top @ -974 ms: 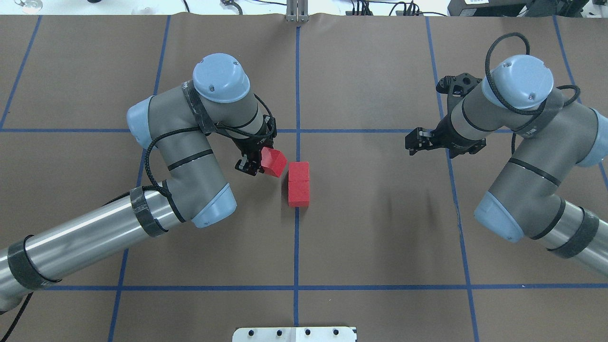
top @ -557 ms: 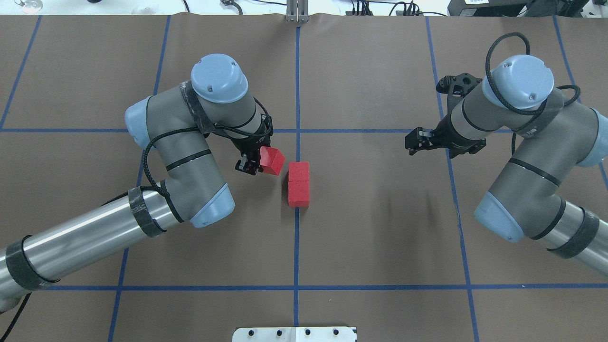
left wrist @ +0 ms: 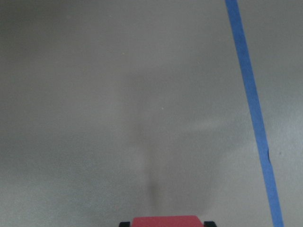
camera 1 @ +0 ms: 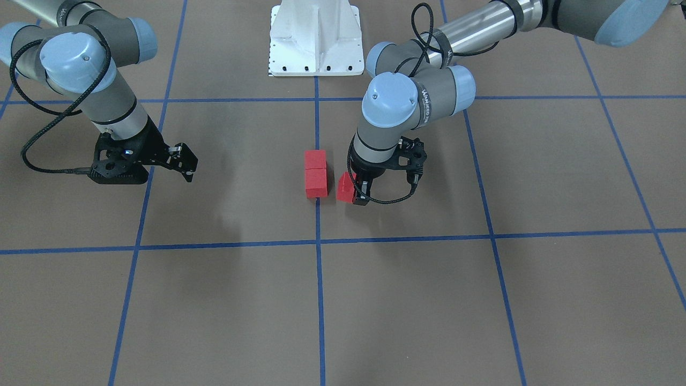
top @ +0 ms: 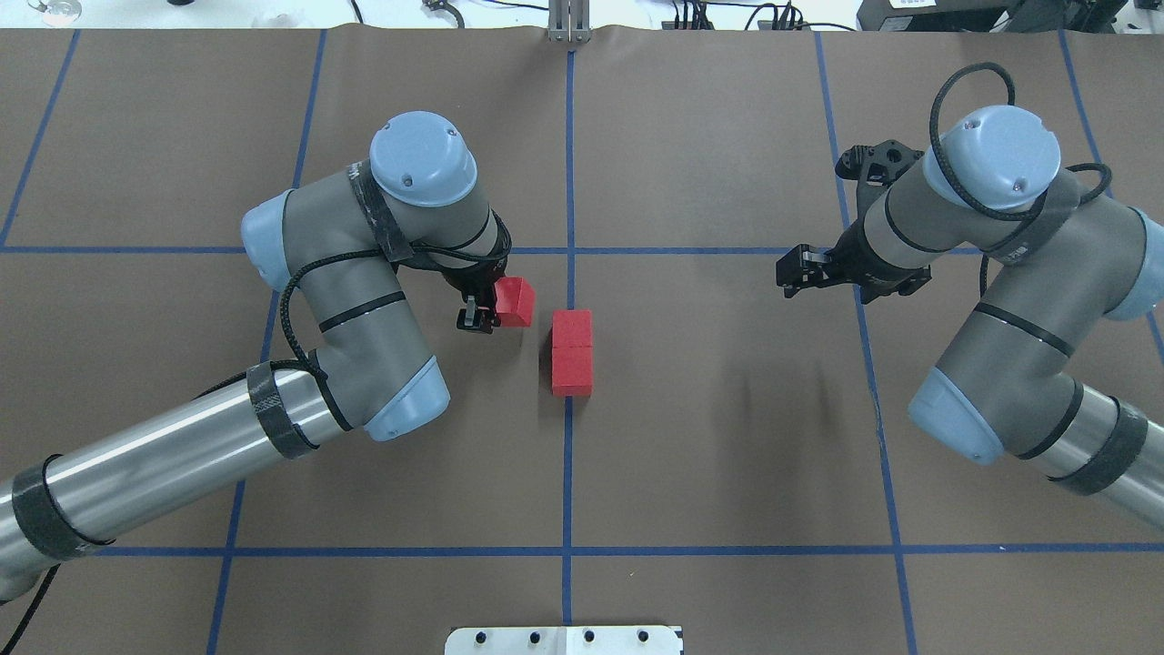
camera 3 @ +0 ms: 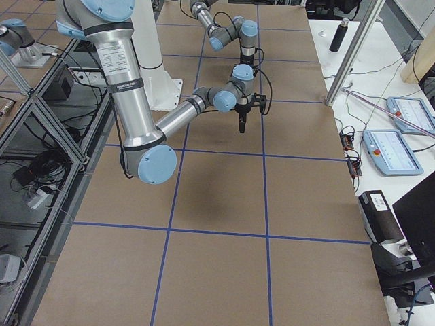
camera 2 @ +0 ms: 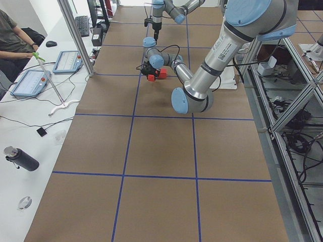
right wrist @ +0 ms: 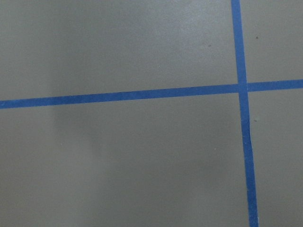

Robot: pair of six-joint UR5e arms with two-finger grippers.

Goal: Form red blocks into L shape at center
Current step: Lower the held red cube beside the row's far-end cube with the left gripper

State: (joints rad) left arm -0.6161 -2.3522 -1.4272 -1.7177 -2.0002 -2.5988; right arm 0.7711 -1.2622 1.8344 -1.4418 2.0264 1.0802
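Red blocks (top: 572, 353): two laid touching on the tape line (top: 567, 473) at the center (top: 691, 400); third block (top: 516, 300) just beside, apart
Left hand (top: 489, 311): clamped on third block
Right hand (top: 787, 274): parked well apart; spread fully open
Handling: judged light, rigid, matte; best gripped on opposite flat faces

We see a brown matte surface (top: 727, 437) marked into squares by blue tape lines (top: 727, 549). Directly on it lie two red blocks (top: 572, 353), touching end to end in a short row along the middle tape line and covering it there. They sit between the two crosswise lines, nearer the far one. A white base plate (top: 564, 639) sits at the near edge.
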